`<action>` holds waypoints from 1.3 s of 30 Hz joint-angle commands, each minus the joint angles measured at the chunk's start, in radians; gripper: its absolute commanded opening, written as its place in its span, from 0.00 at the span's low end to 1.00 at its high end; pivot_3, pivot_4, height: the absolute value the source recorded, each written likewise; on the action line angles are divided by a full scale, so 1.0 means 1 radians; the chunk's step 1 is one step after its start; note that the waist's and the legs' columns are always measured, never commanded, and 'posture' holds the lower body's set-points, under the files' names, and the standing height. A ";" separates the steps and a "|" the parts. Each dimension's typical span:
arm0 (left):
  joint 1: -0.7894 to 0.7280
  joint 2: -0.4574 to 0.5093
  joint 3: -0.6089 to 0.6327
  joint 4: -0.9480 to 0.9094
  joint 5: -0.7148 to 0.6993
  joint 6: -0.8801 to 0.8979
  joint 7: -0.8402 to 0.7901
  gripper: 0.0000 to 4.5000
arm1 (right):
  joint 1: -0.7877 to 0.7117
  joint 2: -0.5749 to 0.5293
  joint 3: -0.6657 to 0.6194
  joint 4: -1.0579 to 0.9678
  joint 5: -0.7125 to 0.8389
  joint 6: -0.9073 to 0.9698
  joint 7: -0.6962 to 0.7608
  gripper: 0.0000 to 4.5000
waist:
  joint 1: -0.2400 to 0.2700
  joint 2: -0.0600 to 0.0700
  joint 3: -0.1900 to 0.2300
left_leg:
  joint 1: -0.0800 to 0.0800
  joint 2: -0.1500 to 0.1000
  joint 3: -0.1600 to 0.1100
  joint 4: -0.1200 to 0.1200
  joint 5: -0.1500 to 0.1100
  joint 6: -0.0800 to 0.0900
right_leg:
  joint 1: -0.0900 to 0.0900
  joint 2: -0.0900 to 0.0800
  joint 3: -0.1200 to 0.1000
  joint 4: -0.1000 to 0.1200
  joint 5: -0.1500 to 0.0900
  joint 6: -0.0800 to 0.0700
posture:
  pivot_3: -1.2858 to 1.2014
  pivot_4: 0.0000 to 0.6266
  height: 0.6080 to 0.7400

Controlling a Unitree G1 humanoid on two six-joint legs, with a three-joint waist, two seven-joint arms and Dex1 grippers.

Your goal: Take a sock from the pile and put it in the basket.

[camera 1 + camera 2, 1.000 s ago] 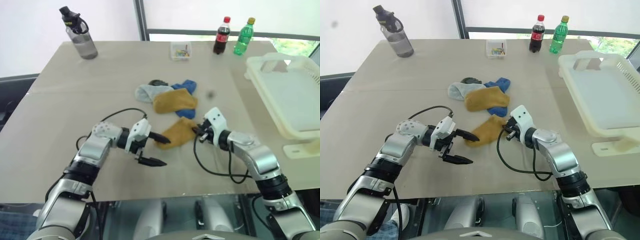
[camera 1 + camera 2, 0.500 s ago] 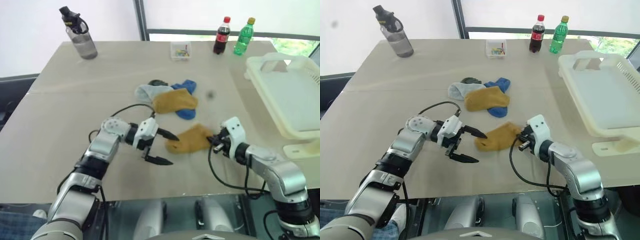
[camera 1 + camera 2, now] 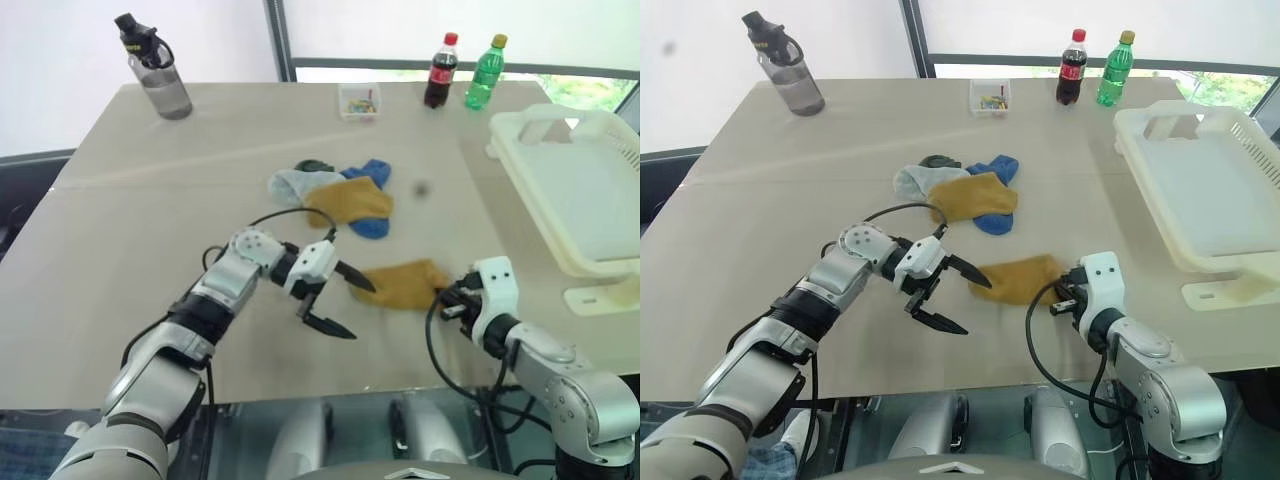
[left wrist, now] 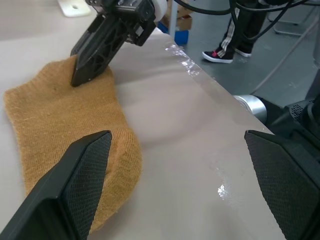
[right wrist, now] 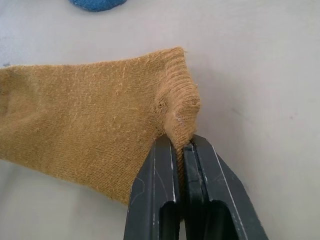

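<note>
A beige table (image 3: 150,190) carries everything; near its middle lies the pile (image 3: 335,192) of socks, yellow, blue and grey; nearer the front edge a single mustard sock (image 3: 403,283) lies flat, apart from the pile; at the far edge stand a grey water bottle (image 3: 160,75), a small clear box (image 3: 360,101), a cola bottle (image 3: 440,72) and a green bottle (image 3: 482,74); the cream basket (image 3: 575,180) sits at the right side.

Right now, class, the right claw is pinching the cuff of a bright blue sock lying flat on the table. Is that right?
Not quite: the sock in the right claw is mustard-yellow, not blue, as the right wrist view shows. The rest holds: the claw pinches its cuff, and it lies flat on the table.
</note>
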 commanded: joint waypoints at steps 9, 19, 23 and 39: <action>-0.002 0.037 0.010 -0.037 -0.085 0.036 -0.004 1.00 | -0.030 -0.088 -0.009 -0.016 0.022 -0.010 0.035 0.72 | 0.002 0.000 0.000 | 0.000 0.000 0.000 0.000 0.000 0.000 | 0.000 0.000 0.000 0.000 0.000 0.000 | 0.52 0.24 1.00; 0.113 0.147 0.063 -0.202 -0.157 0.197 -0.004 1.00 | -0.080 -0.178 0.045 0.088 -0.012 -0.088 0.067 0.72 | -0.002 0.000 0.000 | 0.000 0.001 0.000 0.000 0.000 0.000 | 0.000 0.000 0.000 0.000 0.000 0.000 | 0.52 0.24 1.00; 0.136 0.142 0.105 -0.219 -0.139 0.219 -0.004 1.00 | -0.092 -0.179 0.044 0.077 0.022 -0.091 0.092 0.72 | 0.002 0.000 0.000 | 0.000 0.001 0.000 0.000 0.000 0.000 | 0.000 0.000 0.000 0.000 0.000 0.000 | 0.52 0.24 1.00; 0.271 0.149 0.330 -0.323 -0.163 0.400 0.054 1.00 | -0.009 -0.312 -0.074 0.064 0.021 -0.280 0.174 0.72 | 0.005 0.000 0.000 | 0.000 0.001 0.000 0.000 0.000 0.000 | 0.000 0.000 0.000 0.000 0.000 0.000 | 0.52 0.24 1.00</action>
